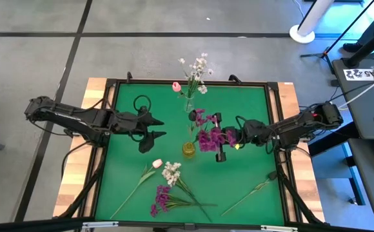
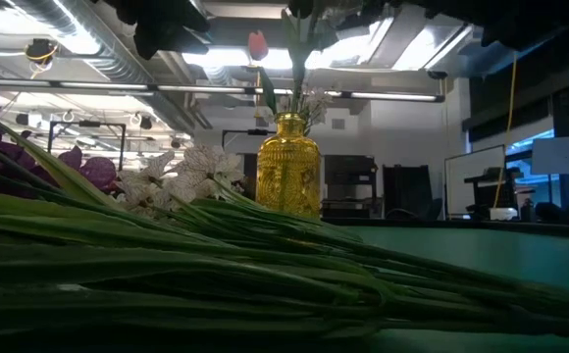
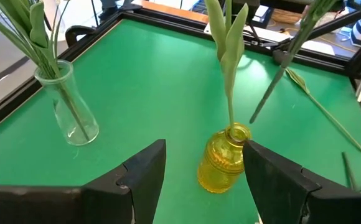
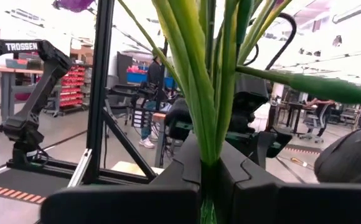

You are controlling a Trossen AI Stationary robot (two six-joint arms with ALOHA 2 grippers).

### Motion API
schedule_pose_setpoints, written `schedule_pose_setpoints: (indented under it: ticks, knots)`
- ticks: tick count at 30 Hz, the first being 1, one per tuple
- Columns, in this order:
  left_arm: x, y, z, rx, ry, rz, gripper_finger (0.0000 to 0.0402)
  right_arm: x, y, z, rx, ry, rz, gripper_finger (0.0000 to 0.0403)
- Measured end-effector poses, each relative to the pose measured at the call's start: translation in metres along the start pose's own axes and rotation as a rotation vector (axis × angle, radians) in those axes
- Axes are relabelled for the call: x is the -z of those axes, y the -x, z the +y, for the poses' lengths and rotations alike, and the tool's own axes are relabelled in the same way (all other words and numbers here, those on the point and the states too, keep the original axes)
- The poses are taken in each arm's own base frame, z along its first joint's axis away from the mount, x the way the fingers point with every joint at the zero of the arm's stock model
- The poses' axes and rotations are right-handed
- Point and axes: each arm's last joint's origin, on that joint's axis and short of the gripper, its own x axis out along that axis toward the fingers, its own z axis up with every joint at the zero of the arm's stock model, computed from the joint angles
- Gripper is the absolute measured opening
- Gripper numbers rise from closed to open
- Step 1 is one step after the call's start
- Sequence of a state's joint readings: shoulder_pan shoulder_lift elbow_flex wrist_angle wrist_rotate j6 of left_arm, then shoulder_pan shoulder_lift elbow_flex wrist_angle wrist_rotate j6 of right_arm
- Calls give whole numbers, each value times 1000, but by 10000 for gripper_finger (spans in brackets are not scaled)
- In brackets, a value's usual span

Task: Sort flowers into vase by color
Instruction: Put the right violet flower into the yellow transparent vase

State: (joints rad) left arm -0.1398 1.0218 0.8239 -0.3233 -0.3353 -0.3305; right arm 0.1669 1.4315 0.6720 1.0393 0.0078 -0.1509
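My right gripper is shut on a purple flower sprig, held up just right of the yellow vase. A leafy green stem stands in that vase's mouth. My left gripper hangs open left of the yellow vase; in its wrist view the vase shows between its fingers, apart from them. A clear vase farther back holds white blossoms and a pink tulip. A pink tulip, a white sprig and a purple sprig lie flat on the mat near the front. My right gripper pinches the purple sprig's bundle of green stems and leaves between its two fingers. The fingers come about level from the table's right side and lie across the stems. The sprig is lifted clear and tilted, its lower stem end hanging beside the yellow vase's mouth.
A leafy green stem with a dark flower head lies at the front right of the mat. The mat has a raised black frame around it. In the low view the lying stems fill the foreground before the yellow vase.
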Motion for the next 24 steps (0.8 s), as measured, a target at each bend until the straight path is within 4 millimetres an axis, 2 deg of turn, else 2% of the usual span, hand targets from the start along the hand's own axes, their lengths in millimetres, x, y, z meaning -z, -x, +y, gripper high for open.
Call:
schedule_pose_setpoints:
  ticks: [8, 20, 24]
  knots:
    - [0, 0, 0, 0, 1, -1, 208, 8, -1, 0, 25, 13, 55, 7]
    - [0, 0, 0, 1, 2, -3, 208, 34, -7, 4, 20, -4, 116, 7]
    - [0, 0, 0, 1, 1, -2, 208, 37, -6, 4, 47, -18, 159, 18]
